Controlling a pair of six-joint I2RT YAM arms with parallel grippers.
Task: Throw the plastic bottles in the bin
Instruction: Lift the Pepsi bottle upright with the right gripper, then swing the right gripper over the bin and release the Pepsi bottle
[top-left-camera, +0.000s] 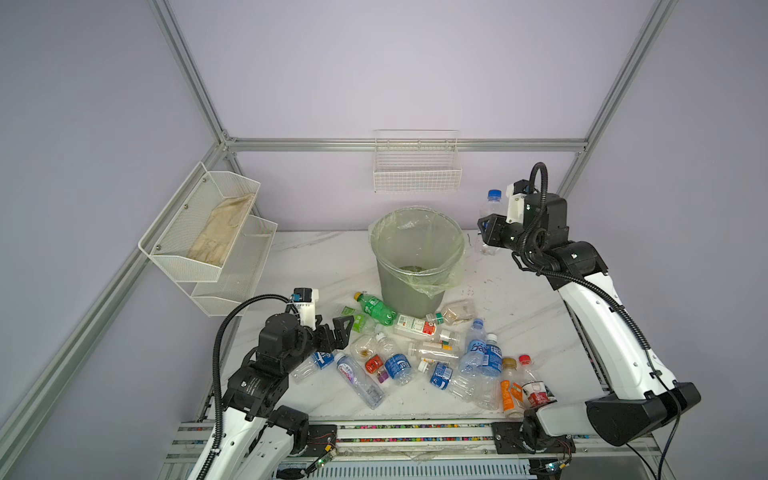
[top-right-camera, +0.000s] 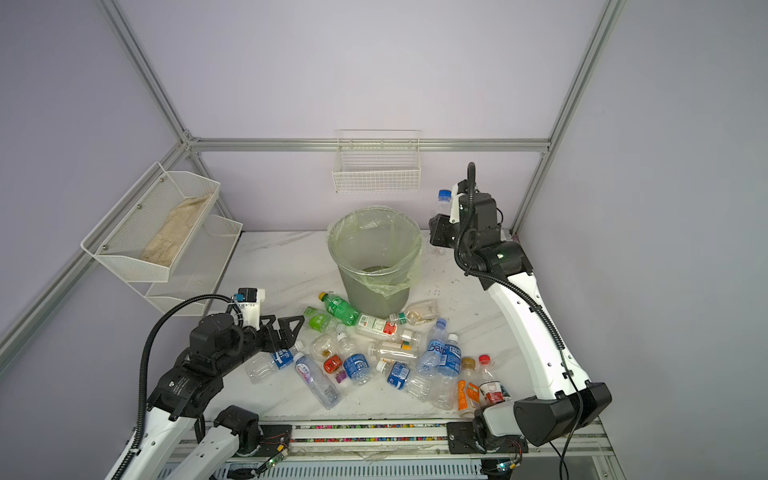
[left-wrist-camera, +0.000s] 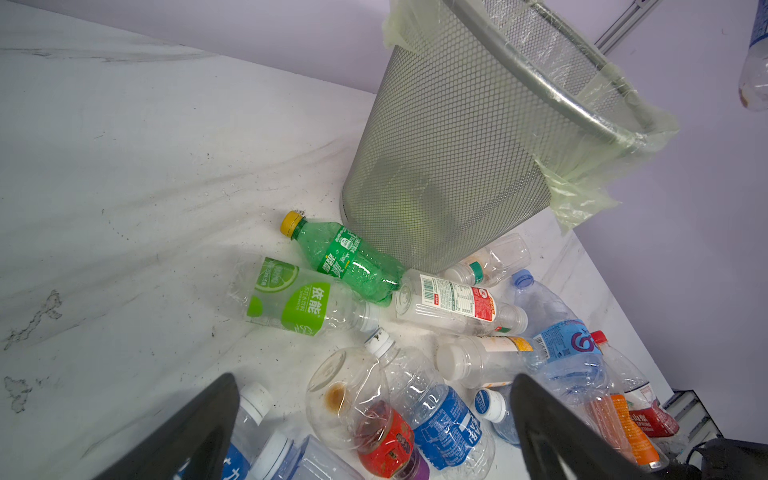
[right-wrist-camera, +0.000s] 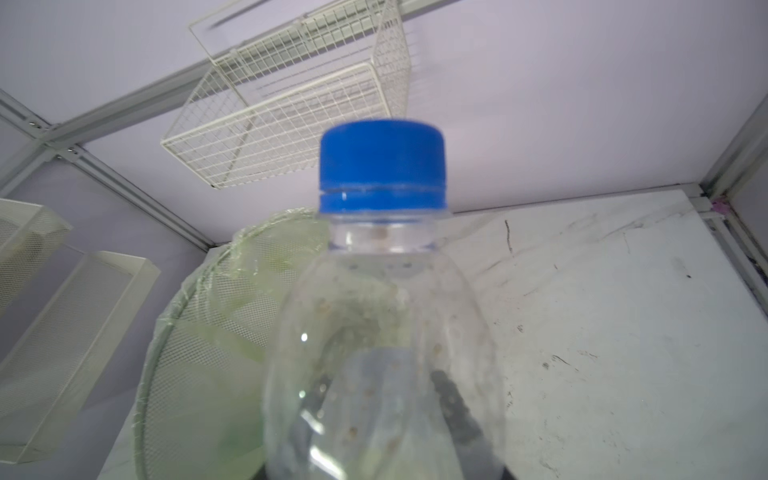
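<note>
Right wrist view is filling with a clear bottle (right-wrist-camera: 382, 332) wearing a blue cap (right-wrist-camera: 382, 162), standing upright with the cap uppermost, and dark fingers are showing through its lower body. In both top views the right arm (top-left-camera: 598, 324) is reaching up and back with its elbow bent. The right end effector (top-left-camera: 485, 232) is clamping that bottle between narrowly parted jaws, holding it in the air just beside the right of the rim of the bin (top-left-camera: 399, 291), not over its mouth. The left arm (top-left-camera: 249, 386) is crouching low, and the left end effector (top-left-camera: 332, 332) is hovering at the left edge of the pile with its fingers spread fully wide, gripping nothing. One bin is standing on the surface (top-left-camera: 316, 257) behind the pile, with a pale-green liner (top-left-camera: 453, 278) folding over its rim. Something dull is lying at its bottom, though I cannot tell what. About seventeen bottles (top-left-camera: 397, 365) are lying on their sides in front of the bin, overlapping too much for a sure count, with a green bottle (top-left-camera: 376, 309) lying right beside the bin's foot. One wire basket (top-left-camera: 417, 174) is hanging on the back wall, and two mesh baskets (top-left-camera: 187, 266) are hanging on the left, the upper one holding a beige cloth (top-left-camera: 224, 228).
</note>
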